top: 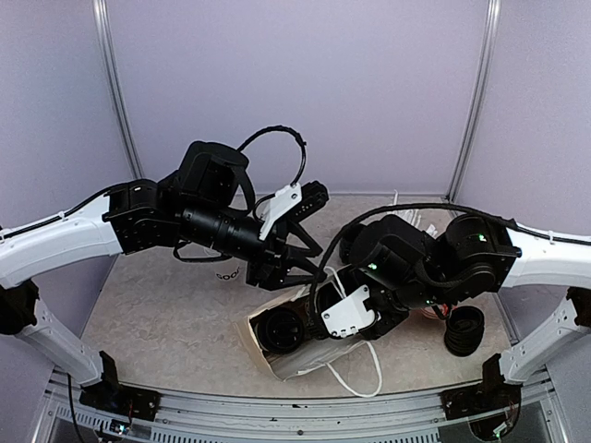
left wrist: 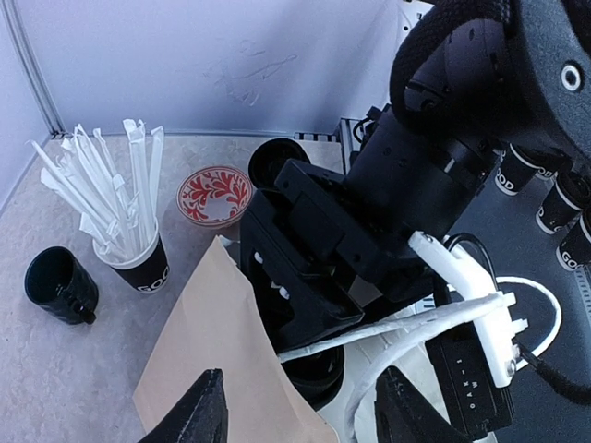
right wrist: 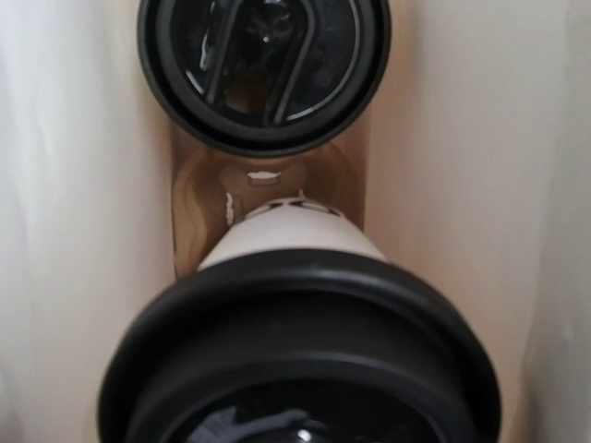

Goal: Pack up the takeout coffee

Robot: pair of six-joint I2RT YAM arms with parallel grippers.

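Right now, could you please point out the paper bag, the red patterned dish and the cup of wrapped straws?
paper bag (left wrist: 208, 341): left wrist view, its flat brown side.
red patterned dish (left wrist: 214, 196): left wrist view, its patterned middle.
cup of wrapped straws (left wrist: 136, 265): left wrist view, its black wall.

Speckled beige tabletop (top: 148, 314), paper bag (top: 286, 365) near its front edge, black cup of white sticks (left wrist: 138, 263), red patterned dish (left wrist: 214, 195), black ribbed item (left wrist: 60, 284), possibly a cup

Overhead and both wrist views share the bag (top: 297, 365).
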